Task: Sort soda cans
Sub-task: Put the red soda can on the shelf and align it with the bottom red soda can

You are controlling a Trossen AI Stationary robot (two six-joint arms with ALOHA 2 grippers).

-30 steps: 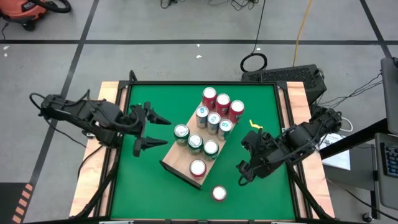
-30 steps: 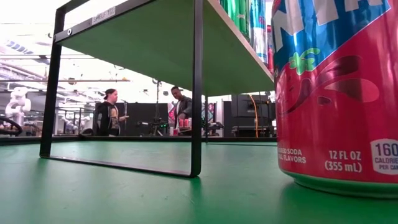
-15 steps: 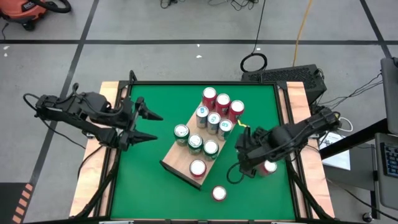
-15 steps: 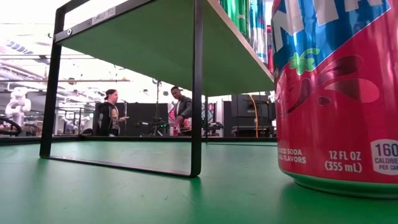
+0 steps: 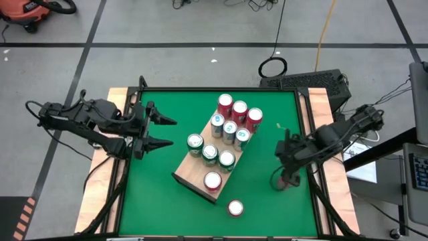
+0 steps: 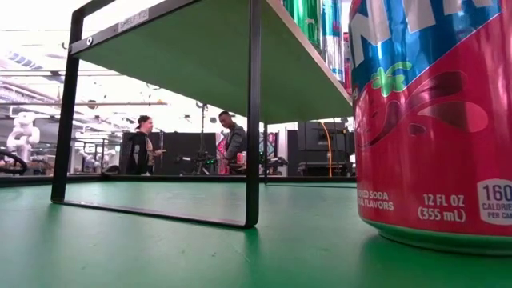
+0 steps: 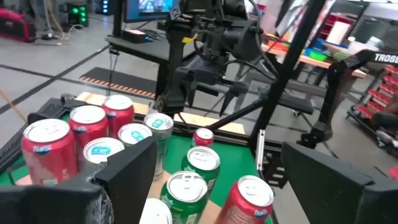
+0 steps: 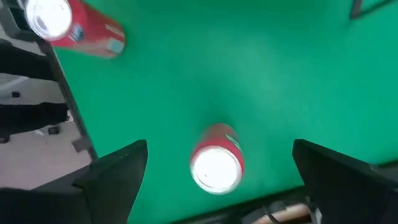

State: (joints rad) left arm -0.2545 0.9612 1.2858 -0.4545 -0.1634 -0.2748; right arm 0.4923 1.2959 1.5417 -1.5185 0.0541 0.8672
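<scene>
- Soda cans [image 5: 227,134]: ten stand upright, long axes vertical and silver tops facing up, on a raised wooden board [image 5: 185,175] near the middle of the green surface [image 5: 174,107]. Three red cans [image 5: 239,110] sit at the far end, teal and green ones fill the middle, and one red can [image 5: 212,181] stands at the near end.
- A lone red can [image 5: 235,208] stands upright on the surface off the board's near corner; in the low view its label reads level.
- Another red can [image 8: 216,163] stands upright near the right edge of the surface, directly below the right gripper [image 8: 219,180].
- Right gripper: fingers [image 8: 115,171] released and spread wide either side of that can, clear of it.
- Left gripper [image 5: 164,132]: hangs over the left part of the surface, fingers [image 7: 127,174] spread apart, grasping nothing, aimed at the board.
- Board: it rests on a black metal frame [image 6: 253,120].
- Room: grey floor with dark lines; two people [image 6: 144,152] stand far behind the surface among workbenches.
</scene>
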